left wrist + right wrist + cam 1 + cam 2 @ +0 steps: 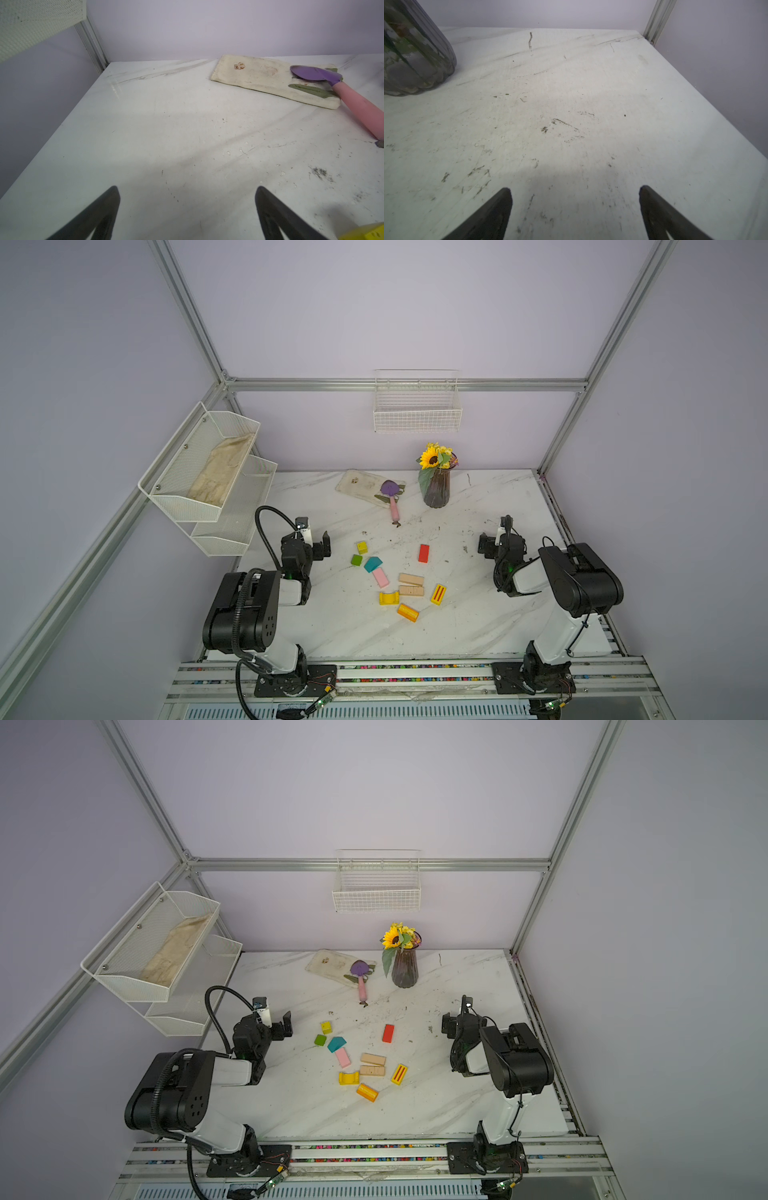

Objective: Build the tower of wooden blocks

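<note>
The wood blocks lie singly on the white marble table (478, 614) between my arms: yellow cube (362, 547), green cube (356, 560), teal pointed block (372, 564), pink block (380, 578), two tan bars (411, 585), yellow arch (389, 598), orange block (407, 612), striped yellow block (438, 594), red block (423, 553). No tower is in view. My left gripper (314, 533) (187, 188) is open and empty, left of the yellow cube (365, 233). On the right, my right gripper (494, 533) (574, 188) is open over bare table.
A dark ribbed vase (436, 489) (415, 52) with a sunflower stands at the back. A purple scoop with a pink handle (392, 499) (353, 99) rests on a soiled cloth (359, 485) (259, 79). A mesh shelf (208, 472) hangs left, a wire basket (417, 414) on the back wall.
</note>
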`<state>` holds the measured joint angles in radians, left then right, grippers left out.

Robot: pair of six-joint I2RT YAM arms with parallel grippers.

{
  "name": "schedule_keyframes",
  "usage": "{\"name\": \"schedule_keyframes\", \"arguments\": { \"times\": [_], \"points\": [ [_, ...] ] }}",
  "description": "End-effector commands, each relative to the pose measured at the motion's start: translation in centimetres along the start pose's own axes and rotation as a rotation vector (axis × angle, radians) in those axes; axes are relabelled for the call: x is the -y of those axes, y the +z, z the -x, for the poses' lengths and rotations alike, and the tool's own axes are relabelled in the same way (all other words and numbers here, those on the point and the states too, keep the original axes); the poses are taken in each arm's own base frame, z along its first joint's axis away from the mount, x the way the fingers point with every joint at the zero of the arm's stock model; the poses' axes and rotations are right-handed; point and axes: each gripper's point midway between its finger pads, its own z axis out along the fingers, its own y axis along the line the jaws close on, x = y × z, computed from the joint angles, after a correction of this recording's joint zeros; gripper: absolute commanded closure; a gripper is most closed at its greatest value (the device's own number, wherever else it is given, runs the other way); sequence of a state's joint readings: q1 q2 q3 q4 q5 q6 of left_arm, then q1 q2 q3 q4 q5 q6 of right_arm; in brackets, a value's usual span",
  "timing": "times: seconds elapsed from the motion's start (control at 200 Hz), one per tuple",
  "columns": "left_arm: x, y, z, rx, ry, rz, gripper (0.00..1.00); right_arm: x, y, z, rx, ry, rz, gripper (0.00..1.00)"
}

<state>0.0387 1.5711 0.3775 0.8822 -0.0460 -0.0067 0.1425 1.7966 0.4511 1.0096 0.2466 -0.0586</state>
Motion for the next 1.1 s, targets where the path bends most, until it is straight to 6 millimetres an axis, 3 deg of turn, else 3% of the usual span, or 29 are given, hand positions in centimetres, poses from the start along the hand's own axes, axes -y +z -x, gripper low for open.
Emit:
{"name": "schedule_keyframes", "arguments": {
  "times": [0.0, 0.09, 0.195, 0.275, 0.365, 0.44, 0.525, 0.685, 0.87, 1.095],
  "points": [
    [-0.2, 0.0, 1.6, 0.059, -0.002, 0.013, 0.00, 0.2, -0.2, 0.8, 0.032, -0.007, -0.008, 0.03],
    [-0.1, -0.2, 1.6, 0.063, 0.008, 0.003, 0.00, 0.6, -0.9, 1.6, 0.075, -0.005, -0.037, 0.03],
    [-0.1, -1.6, 3.5, 0.067, 0.027, 0.049, 0.00, 2.2, -3.7, 3.4, 0.140, 0.035, -0.108, 0.03],
    [-1.5, -3.3, 5.8, 0.019, -0.083, 0.138, 0.00, 3.0, -5.5, 4.4, 0.159, 0.098, -0.120, 0.03],
    [-1.9, -5.1, 7.5, -0.051, -0.209, 0.157, 0.00, 2.2, -6.7, 6.1, 0.140, 0.216, -0.048, 0.03],
    [-1.3, -5.9, 7.6, -0.054, -0.280, 0.122, 0.00, 1.0, -7.4, 7.2, 0.114, 0.241, 0.030, 0.03],
    [-0.7, -6.0, 7.5, -0.049, -0.295, 0.081, 0.00, 0.6, -7.3, 7.0, 0.035, 0.332, 0.045, 0.03],
    [-1.6, -6.3, 6.2, -0.086, -0.330, 0.129, 0.00, -1.4, -6.4, 6.9, -0.019, 0.343, 0.131, 0.03],
    [-2.6, -6.6, 6.1, -0.046, -0.358, 0.175, 0.00, 1.6, -6.6, 5.6, -0.021, 0.481, -0.042, 0.03],
    [-1.4, -7.4, 6.3, -0.016, -0.368, 0.063, 0.00, 1.3, -7.1, 4.9, -0.007, 0.478, -0.007, 0.03]
  ]
}}
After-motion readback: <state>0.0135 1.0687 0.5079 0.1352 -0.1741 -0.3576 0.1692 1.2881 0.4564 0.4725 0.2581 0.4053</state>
